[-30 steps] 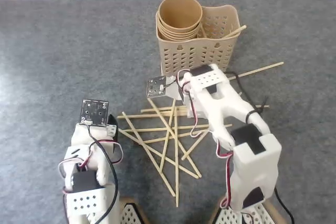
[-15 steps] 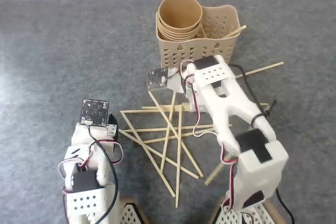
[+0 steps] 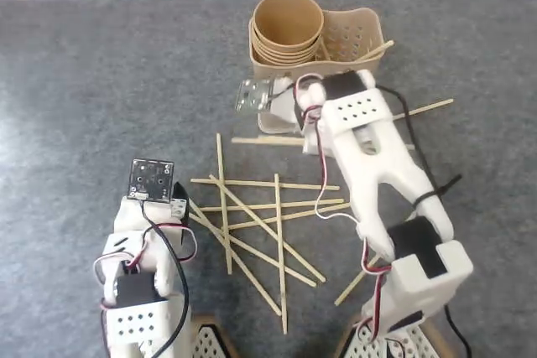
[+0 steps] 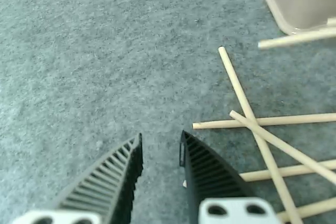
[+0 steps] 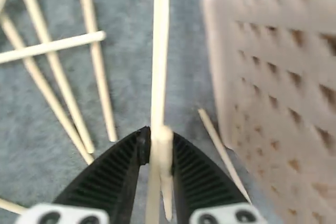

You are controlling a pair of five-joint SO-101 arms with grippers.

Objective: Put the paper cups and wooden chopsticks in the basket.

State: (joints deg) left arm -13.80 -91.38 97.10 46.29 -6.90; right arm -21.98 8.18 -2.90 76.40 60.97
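From above, the basket (image 3: 359,24) stands at the far side of the grey surface (image 3: 101,81). The paper cups (image 3: 288,23) sit nested in its left end, and one chopstick in the basket (image 3: 375,49) pokes out over its right corner. The right arm (image 3: 373,153) stretches to the basket's front wall, and the held chopstick (image 3: 260,141) lies crosswise beneath its wrist end. The loose chopsticks (image 3: 268,184) lie crisscrossed on the surface between the two arms. The left arm (image 3: 143,249) sits low at the near left, well apart from the basket.

In the left wrist view, the left gripper (image 4: 160,138) hangs over bare surface with its jaws parted and nothing between them. Several loose chopsticks lie just beside it, and a corner of the basket shows farther off.

In the right wrist view, the right gripper (image 5: 159,134) is clamped on the held chopstick. A second, shorter length appears pressed alongside it, though I cannot tell whether it is a separate stick. The basket's perforated wall rises just beside the gripper.
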